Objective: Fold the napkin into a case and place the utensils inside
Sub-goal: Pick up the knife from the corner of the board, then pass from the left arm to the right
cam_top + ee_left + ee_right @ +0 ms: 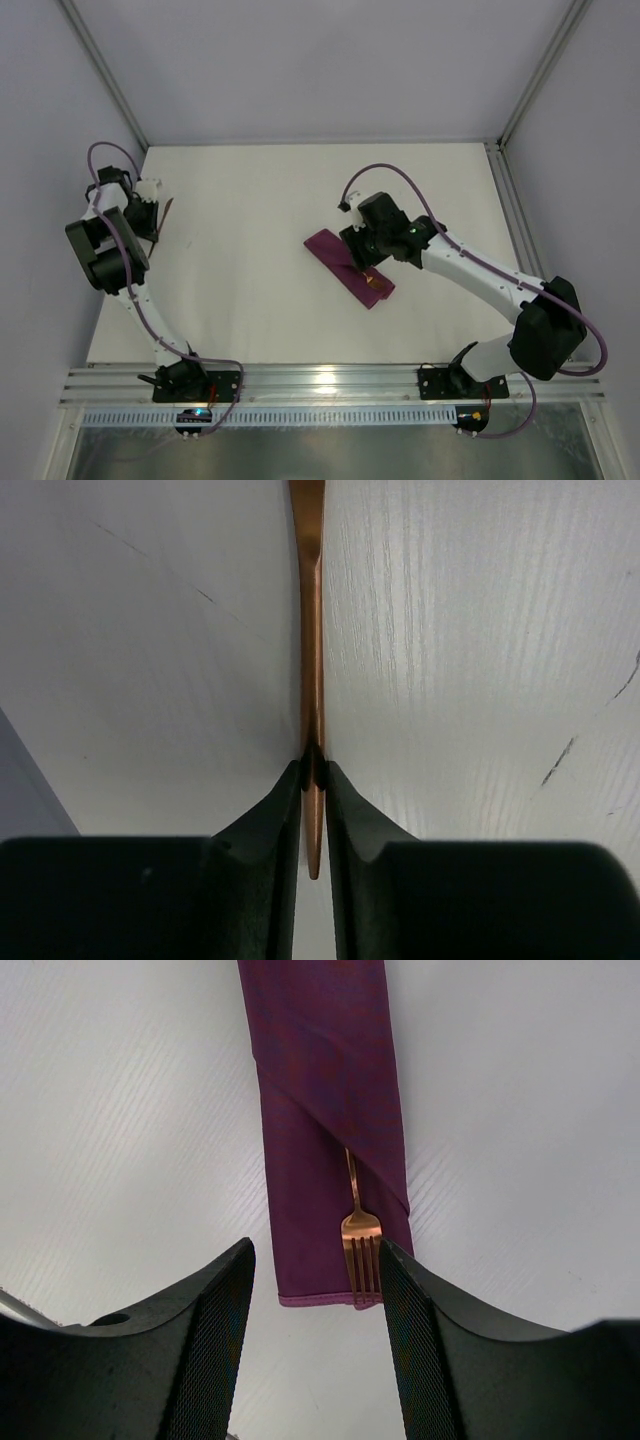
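Observation:
The napkin lies folded as a narrow plum-purple case [328, 250] [320, 1080] right of the table's middle. A copper-brown fork [361, 1245] [375, 284] sits tucked under its diagonal flap, with the tines showing at the near hem. My right gripper [315, 1250] [362, 262] hovers open over that end, a finger on either side of the case and nothing between them. At the far left of the table, my left gripper [314, 760] [152, 215] is shut on the slim knife [312, 630] [166, 217]. I see the knife edge-on; its short end pokes back between the fingers.
The white table [250, 290] ends at a metal rail [330, 380] by the arm bases. Grey walls and frame posts [105, 75] close in the left, back and right. The left gripper works close to the left wall.

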